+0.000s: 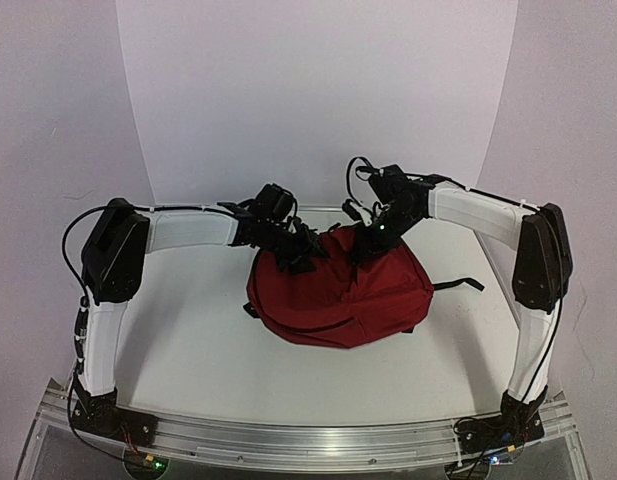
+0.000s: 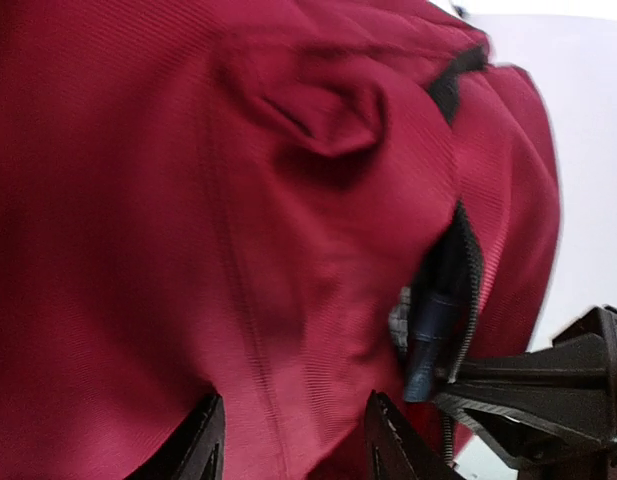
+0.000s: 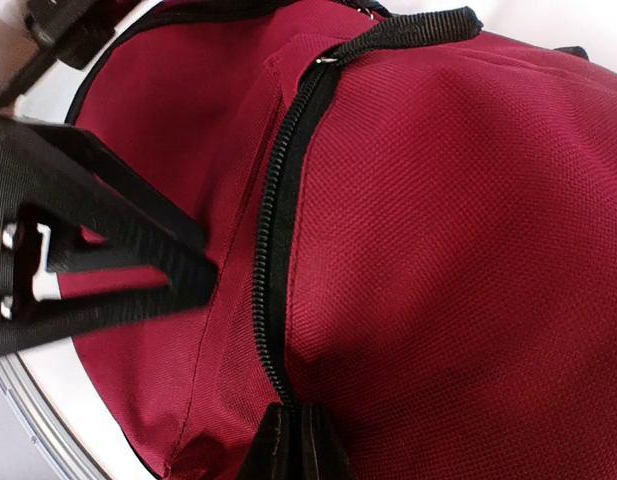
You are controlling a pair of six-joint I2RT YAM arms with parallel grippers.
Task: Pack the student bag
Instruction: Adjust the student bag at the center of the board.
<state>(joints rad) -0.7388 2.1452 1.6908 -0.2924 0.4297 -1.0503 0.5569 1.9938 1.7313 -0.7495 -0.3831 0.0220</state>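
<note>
Your left gripper (image 2: 293, 405) stands about half open. Its two fingers (image 2: 203, 448) are set apart over dark red cloth with nothing pinched between them; the fabric simply runs on beneath.

Your right gripper (image 3: 290, 418) has its tips pressed together, squarely on the line of the black zipper (image 3: 271, 240). You cannot tell whether a pull tab sits between them, because the tips cover that spot. From there the teeth run away from the tips up to a black webbing handle (image 3: 413, 25).

In the left wrist view you can see the right gripper's tips at the lower end of a short gap (image 2: 458, 270) in the zipper. A dark bluish thing (image 2: 428, 345) shows inside, too blurred to name.

Both grippers rest on the far edge of the student bag (image 1: 338, 295), close together near its middle.

The bag lies bulging in the middle of the table (image 1: 188, 340), between your two arms. A black strap (image 1: 460, 285) trails out from its right side onto the tabletop.
</note>
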